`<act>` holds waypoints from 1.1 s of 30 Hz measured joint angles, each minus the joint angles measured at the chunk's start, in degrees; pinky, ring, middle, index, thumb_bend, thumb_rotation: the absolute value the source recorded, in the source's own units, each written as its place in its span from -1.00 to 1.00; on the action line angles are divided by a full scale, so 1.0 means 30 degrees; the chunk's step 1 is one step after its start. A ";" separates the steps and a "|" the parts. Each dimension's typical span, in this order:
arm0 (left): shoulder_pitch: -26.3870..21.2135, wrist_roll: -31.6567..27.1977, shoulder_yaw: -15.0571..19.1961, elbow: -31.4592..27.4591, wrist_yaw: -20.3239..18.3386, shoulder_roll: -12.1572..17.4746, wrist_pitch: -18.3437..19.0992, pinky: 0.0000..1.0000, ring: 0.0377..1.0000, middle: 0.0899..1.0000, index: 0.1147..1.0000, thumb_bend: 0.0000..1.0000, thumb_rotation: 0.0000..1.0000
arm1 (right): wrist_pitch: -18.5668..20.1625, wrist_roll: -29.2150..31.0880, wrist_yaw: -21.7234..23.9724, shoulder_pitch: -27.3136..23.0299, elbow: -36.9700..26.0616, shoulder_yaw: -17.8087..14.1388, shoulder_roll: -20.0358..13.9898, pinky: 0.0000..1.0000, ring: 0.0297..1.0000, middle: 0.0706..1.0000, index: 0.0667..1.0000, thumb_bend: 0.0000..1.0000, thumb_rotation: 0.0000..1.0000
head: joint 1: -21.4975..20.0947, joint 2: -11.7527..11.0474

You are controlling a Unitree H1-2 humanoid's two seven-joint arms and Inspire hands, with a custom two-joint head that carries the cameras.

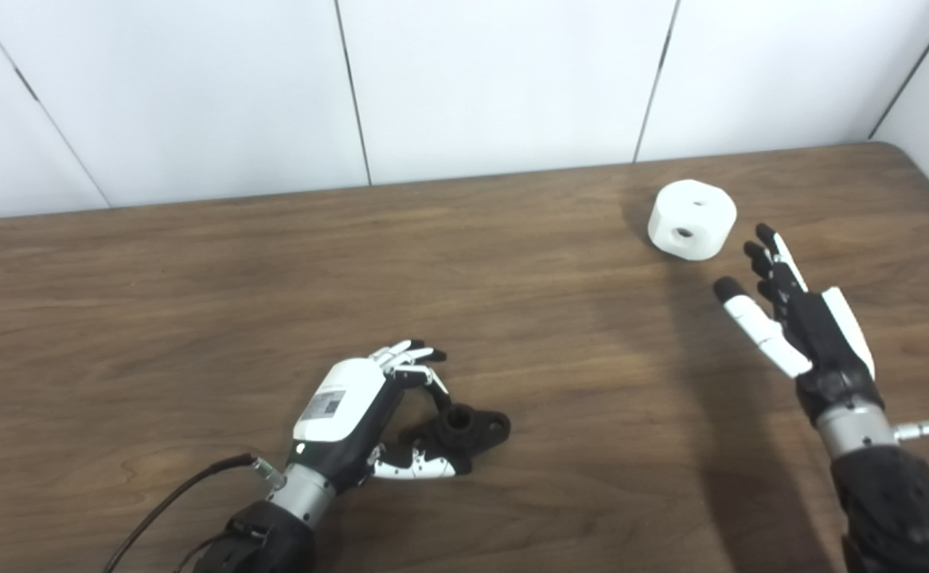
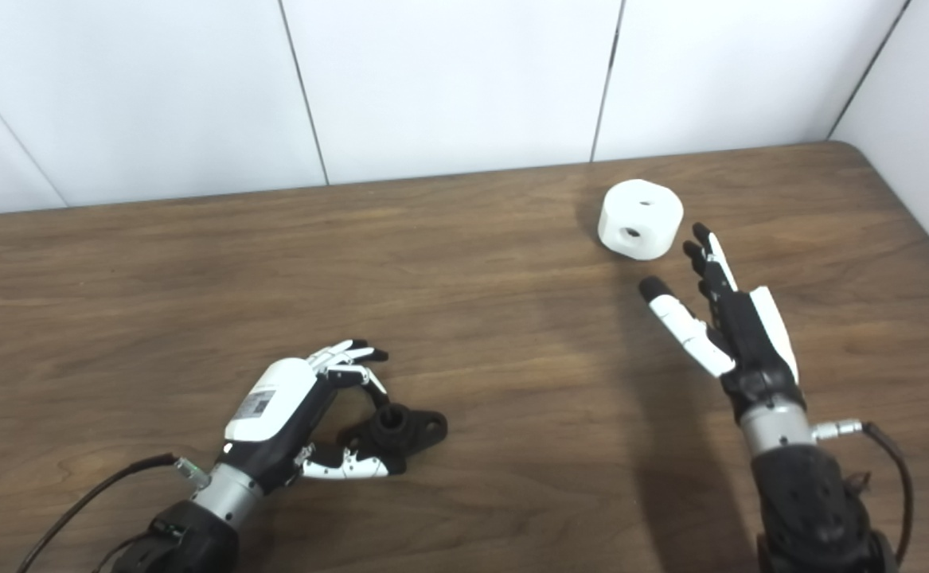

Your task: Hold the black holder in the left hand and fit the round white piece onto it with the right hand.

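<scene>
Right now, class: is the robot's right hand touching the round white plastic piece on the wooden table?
Apart. The right eye view shows bare tabletop between the right hand and the round white plastic piece.

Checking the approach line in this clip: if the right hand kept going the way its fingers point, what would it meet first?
Most likely the round white piece. The right hand is open, fingers aimed up-left toward it with bare table between. Its height above the table is unclear, so it might pass over.
</scene>
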 measured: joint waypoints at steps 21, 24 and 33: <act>0.0257 0.0762 0.0312 0.0335 0.0332 -0.0014 -0.0780 0.76 0.82 0.64 -0.15 0.03 -0.89 | 0.0319 -0.6151 0.2006 -0.5761 0.6215 0.0535 -0.1288 1.00 1.00 1.00 0.99 0.83 -0.09 | -0.2285 -0.1729; 0.0265 0.0946 0.0339 0.0332 0.0348 -0.0013 -0.0798 0.75 0.82 0.63 -0.15 0.03 -0.89 | 0.0319 -0.6366 0.2009 -0.6463 0.7278 0.0727 -0.1554 1.00 1.00 1.00 0.98 0.82 -0.11 | -0.2607 -0.1846; 0.0439 0.0844 0.0831 0.0340 0.0471 0.0086 -0.1365 0.65 0.81 0.64 -0.15 0.03 -0.89 | 0.0321 -0.7309 0.2690 -0.8717 0.9985 0.0711 -0.1566 1.00 1.00 0.98 0.95 0.78 -0.17 | -0.3661 -0.2402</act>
